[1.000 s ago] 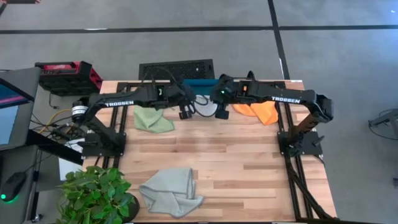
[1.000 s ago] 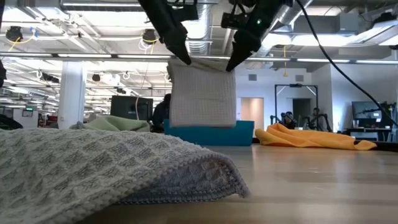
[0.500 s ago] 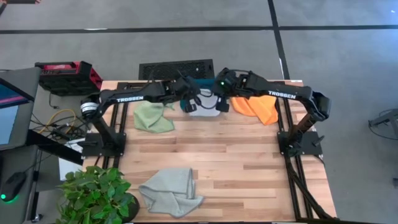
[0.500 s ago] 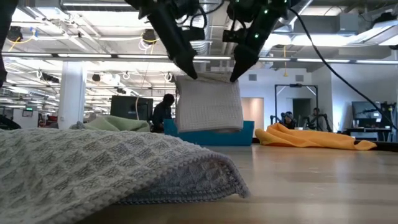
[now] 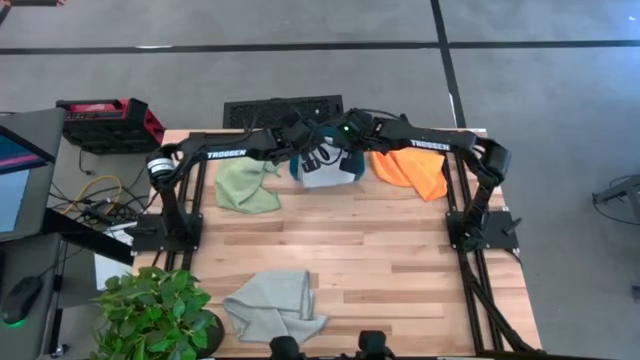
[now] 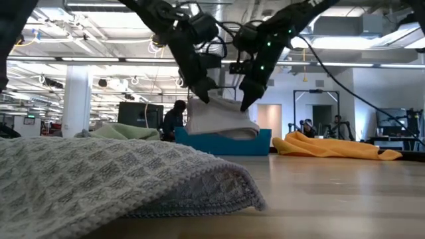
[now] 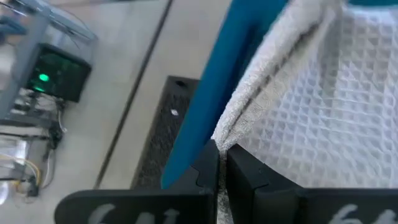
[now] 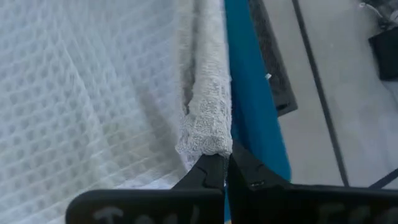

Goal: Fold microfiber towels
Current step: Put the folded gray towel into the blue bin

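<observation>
Both arms reach toward the far edge of the table and meet over the teal tray [image 6: 262, 141]. The left gripper [image 5: 308, 152] and the right gripper [image 5: 347, 150] hang side by side with fingers pointing down, each pinched tight on an upper corner of the folded pale grey towel [image 6: 219, 119]. In the wrist views the dark fingers [image 7: 239, 171] of the left gripper and those of the right [image 8: 211, 171] are pressed together on the towel's waffle-weave hem, with the tray's teal wall just behind. The towel sags between the two grips, its lower part resting on the tray. The light green towel [image 5: 246, 188] lies crumpled on the wooden table [image 5: 380, 250] beside the left arm, the orange towel [image 5: 412, 170] beside the right, and a second grey towel [image 5: 274, 306] sits bunched near the front edge, next to a potted plant [image 5: 155, 308]. Beyond the table the low view shows an open workshop with ceiling ducts, monitors and a person [image 6: 174, 119] in the distance.
</observation>
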Robot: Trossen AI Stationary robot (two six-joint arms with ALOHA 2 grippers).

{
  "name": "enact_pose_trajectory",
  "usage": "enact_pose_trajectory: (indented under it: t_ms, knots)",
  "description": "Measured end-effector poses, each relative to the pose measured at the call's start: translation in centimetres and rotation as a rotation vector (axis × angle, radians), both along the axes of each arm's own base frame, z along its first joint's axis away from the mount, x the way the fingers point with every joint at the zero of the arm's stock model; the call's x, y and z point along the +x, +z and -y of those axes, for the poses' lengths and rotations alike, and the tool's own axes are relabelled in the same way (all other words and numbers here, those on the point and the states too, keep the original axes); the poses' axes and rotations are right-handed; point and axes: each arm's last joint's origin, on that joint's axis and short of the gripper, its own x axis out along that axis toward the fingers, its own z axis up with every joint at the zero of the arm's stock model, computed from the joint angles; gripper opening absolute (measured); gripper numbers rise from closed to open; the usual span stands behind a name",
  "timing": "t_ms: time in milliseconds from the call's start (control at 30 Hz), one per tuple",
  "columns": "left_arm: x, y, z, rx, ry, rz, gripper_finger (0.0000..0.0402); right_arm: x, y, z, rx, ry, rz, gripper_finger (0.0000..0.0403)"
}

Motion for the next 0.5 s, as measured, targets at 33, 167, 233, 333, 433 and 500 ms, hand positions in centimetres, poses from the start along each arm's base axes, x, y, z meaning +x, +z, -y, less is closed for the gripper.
enact_pose_trajectory:
  t_ms: [33,167,233,333,433,500]
  knots:
    - [0.2,-0.4,-0.3,0.008,0.010,-0.005,0.0000,0.2,-0.1,0.3,-0.016,-0.001,0.004,0.0012]
    - [0.8,-1.9,-1.3,0.022,0.036,-0.007,0.0000,0.1,-0.7,1.2,-0.033,-0.025,-0.006,0.0012]
    - [0.7,-2.3,-1.6,0.024,0.046,-0.014,0.0000,0.2,-1.0,1.7,-0.044,-0.035,-0.006,0.0013]
    - [0.9,-2.5,-2.2,0.033,0.045,-0.002,0.0000,0.2,-1.6,2.1,-0.041,-0.040,-0.015,0.0013]
    - [0.9,-2.5,-2.3,0.036,0.039,0.013,0.0001,0.1,-1.8,2.3,-0.034,-0.039,-0.024,0.0015]
    - [0.9,-2.4,-2.5,0.031,0.034,0.023,0.0006,0.2,-1.7,2.3,-0.041,-0.040,-0.016,0.0019]
